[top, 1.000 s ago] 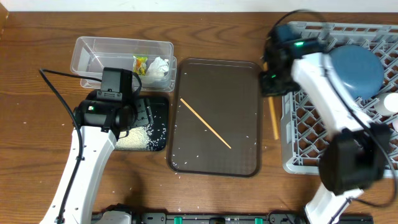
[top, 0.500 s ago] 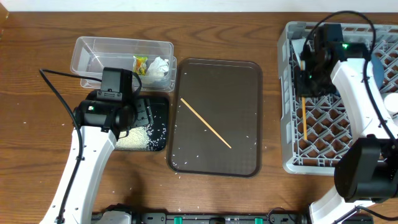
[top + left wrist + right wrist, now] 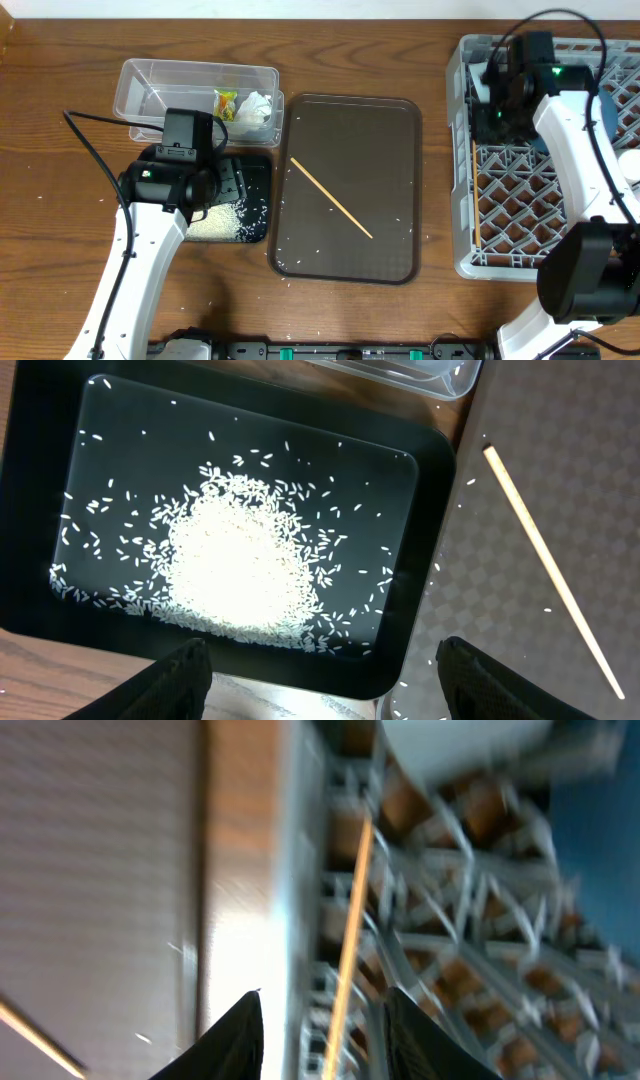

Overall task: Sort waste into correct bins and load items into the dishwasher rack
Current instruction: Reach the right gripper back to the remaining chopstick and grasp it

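One wooden chopstick (image 3: 476, 195) lies lengthwise in the left side of the grey dishwasher rack (image 3: 520, 262); in the right wrist view this chopstick (image 3: 350, 920) runs free between the spread fingers. My right gripper (image 3: 497, 112) (image 3: 328, 1010) hangs open above it. A second chopstick (image 3: 330, 197) (image 3: 545, 570) lies slantwise on the brown tray (image 3: 390, 140). My left gripper (image 3: 222, 178) (image 3: 322, 660) is open and empty over the black tray (image 3: 258, 170) (image 3: 430, 560), which holds rice (image 3: 225, 218) (image 3: 240, 570). In the clear tub (image 3: 160, 85) lie the snack wrapper (image 3: 226, 103) and tissue (image 3: 256, 107).
The right arm partly covers the blue plate (image 3: 606, 112) in the rack. A white cup (image 3: 630, 165) stands at the rack's right edge. Stray rice grains dot the brown tray and the wooden table (image 3: 60, 230) to the left.
My right gripper carried a chopstick from the brown tray's right edge to over the rack and opened. The chopstick now lies in the rack. The left arm has not moved.
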Action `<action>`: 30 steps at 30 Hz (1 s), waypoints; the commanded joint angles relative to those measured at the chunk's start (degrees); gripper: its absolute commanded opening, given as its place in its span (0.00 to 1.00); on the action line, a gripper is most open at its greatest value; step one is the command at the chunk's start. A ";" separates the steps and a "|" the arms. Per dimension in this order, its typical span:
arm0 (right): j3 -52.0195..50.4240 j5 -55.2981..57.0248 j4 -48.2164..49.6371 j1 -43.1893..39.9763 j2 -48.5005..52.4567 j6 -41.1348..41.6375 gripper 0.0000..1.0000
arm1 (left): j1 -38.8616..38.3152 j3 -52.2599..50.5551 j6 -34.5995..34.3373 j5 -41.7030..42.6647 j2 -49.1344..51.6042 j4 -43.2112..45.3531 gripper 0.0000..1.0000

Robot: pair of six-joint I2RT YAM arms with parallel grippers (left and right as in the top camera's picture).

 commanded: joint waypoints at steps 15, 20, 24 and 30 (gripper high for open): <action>-0.11 -11.76 7.98 28.22 7.61 -13.73 0.54 | 0.28 -0.17 -0.35 -0.31 -0.15 -0.31 0.75; -0.11 -10.40 9.55 33.53 13.46 -12.33 0.55 | 0.28 -0.17 -0.35 -0.31 -0.15 -0.33 0.75; -0.11 -9.01 9.68 36.06 17.62 -10.47 0.53 | 0.28 -0.17 -0.33 -0.31 -0.15 -0.31 0.75; -0.11 -5.38 9.64 37.57 21.00 -8.39 0.38 | 0.28 -0.17 -0.33 -0.33 -0.15 -0.31 0.75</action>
